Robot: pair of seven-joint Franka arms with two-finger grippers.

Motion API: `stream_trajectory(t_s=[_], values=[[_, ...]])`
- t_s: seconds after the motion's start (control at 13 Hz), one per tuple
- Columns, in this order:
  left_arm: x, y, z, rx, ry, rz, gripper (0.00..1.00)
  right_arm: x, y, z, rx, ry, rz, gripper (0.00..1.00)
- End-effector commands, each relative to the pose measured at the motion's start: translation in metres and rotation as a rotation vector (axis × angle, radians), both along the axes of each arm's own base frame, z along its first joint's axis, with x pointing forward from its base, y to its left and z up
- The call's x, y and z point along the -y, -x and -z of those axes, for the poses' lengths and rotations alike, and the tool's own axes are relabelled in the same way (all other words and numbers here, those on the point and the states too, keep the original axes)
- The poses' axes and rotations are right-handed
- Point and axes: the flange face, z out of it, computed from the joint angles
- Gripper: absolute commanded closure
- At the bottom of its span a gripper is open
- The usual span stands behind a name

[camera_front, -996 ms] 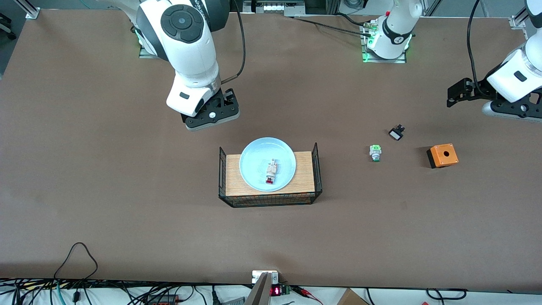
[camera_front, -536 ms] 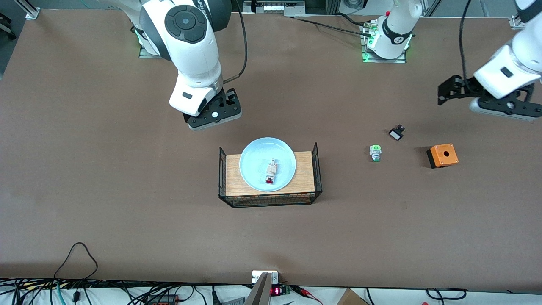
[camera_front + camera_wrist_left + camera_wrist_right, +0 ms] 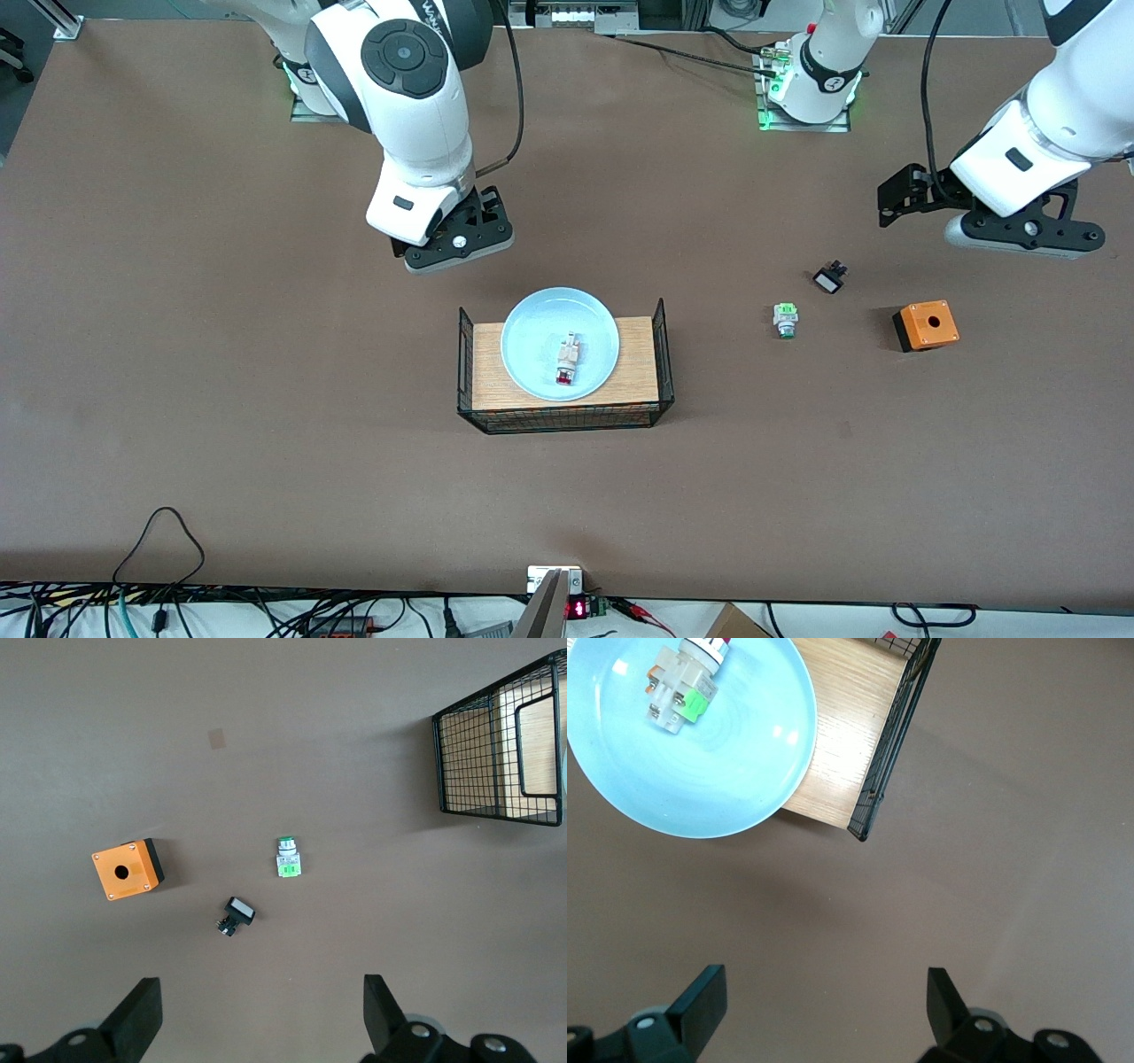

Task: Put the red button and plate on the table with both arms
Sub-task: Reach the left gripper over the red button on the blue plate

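The red button is seen resting in the plate on a wire-ended board, so both wide-open, empty grippers — right gripper, left gripper — are held over bare table, nothing yet grasped.

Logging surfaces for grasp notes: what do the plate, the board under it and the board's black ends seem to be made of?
Plate: probably glazed ceramic or glossy plastic; smooth light blue with small bright highlights in the right wrist view.
Board: light wood or wood-look laminate; straight grain lines, matte.
Black ends: thin wire mesh, likely coated metal; see-through grid.
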Motion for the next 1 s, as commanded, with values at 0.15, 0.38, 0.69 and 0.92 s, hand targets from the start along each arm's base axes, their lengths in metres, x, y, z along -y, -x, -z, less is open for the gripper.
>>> stream_trajectory(t_s=[0.15, 0.38, 0.69, 0.92], values=[[0.017, -0.001, -0.006, -0.025, 0.079, -0.027, 0.00, 0.035, -0.011, -0.009, -0.002, 0.026, 0.071, 0.00], [0.018, -0.003, -0.002, -0.039, 0.111, -0.039, 0.00, 0.076, -0.029, -0.019, -0.011, 0.027, 0.141, 0.00], [0.085, -0.012, 0.014, -0.054, 0.131, -0.125, 0.00, 0.124, -0.046, -0.020, -0.036, 0.010, 0.208, 0.00], [0.161, -0.022, 0.034, -0.061, 0.151, -0.163, 0.00, 0.155, -0.057, -0.020, -0.066, -0.022, 0.213, 0.00]])
